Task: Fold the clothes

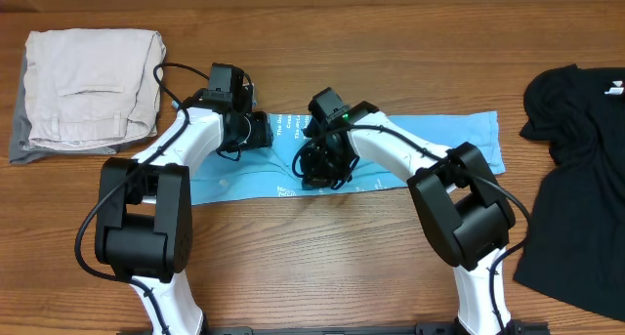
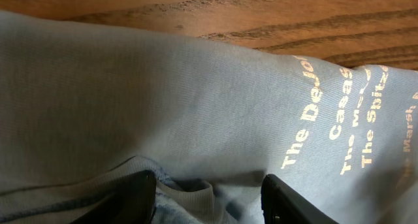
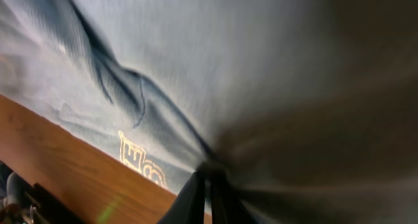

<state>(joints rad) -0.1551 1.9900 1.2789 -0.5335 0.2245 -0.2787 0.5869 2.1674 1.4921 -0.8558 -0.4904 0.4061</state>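
Note:
The clothes, a light blue T-shirt (image 1: pixel 439 145), lie folded into a long strip across the middle of the table. My left gripper (image 1: pixel 256 130) is down on its left part. In the left wrist view the left gripper (image 2: pixel 209 201) is open, its fingers (image 2: pixel 140 198) standing apart with the ribbed collar (image 2: pixel 196 198) bunched loosely between them, beside yellowish lettering (image 2: pixel 339 113). My right gripper (image 1: pixel 317 169) is at the strip's near edge. In the right wrist view the right gripper (image 3: pixel 210 185) is shut on a pinch of the T-shirt (image 3: pixel 196 54), and creases radiate from it.
Folded beige trousers (image 1: pixel 93 86) lie on a grey garment at the back left. A black shirt (image 1: pixel 576 179) lies spread at the right edge. Bare wooden table (image 1: pixel 342 42) shows behind the strip and in front of it between the arm bases.

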